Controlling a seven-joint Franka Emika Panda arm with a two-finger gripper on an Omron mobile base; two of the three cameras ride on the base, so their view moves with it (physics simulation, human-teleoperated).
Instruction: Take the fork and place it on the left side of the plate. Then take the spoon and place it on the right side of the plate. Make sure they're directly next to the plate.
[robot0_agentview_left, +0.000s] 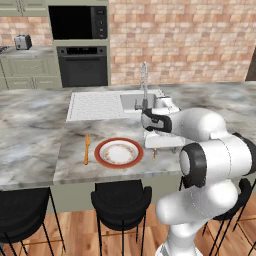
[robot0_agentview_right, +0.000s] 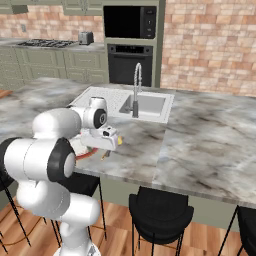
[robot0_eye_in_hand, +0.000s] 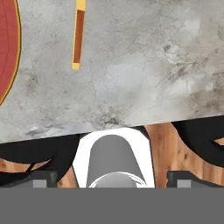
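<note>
The plate (robot0_agentview_left: 119, 152), cream in the middle with a red-brown rim, lies near the counter's front edge. The orange fork (robot0_agentview_left: 86, 149) lies straight along its left side, close to the rim. On the plate's right, a short piece of the spoon (robot0_agentview_left: 154, 154) shows under my hand. In the hand view the spoon's handle (robot0_eye_in_hand: 78, 35) runs upward beside the plate's rim (robot0_eye_in_hand: 6, 48); its bowl is out of frame. My gripper (robot0_agentview_left: 159, 148) hovers low over the counter just right of the plate, open, with nothing between its fingertips (robot0_eye_in_hand: 43, 178).
Behind the plate are the sink (robot0_agentview_left: 137, 101) with its tall faucet (robot0_agentview_left: 144, 82) and a white draining board (robot0_agentview_left: 94, 106). The counter's front edge (robot0_eye_in_hand: 131, 124) runs just below my hand. Black stools (robot0_agentview_left: 121, 197) stand under it on the wooden floor.
</note>
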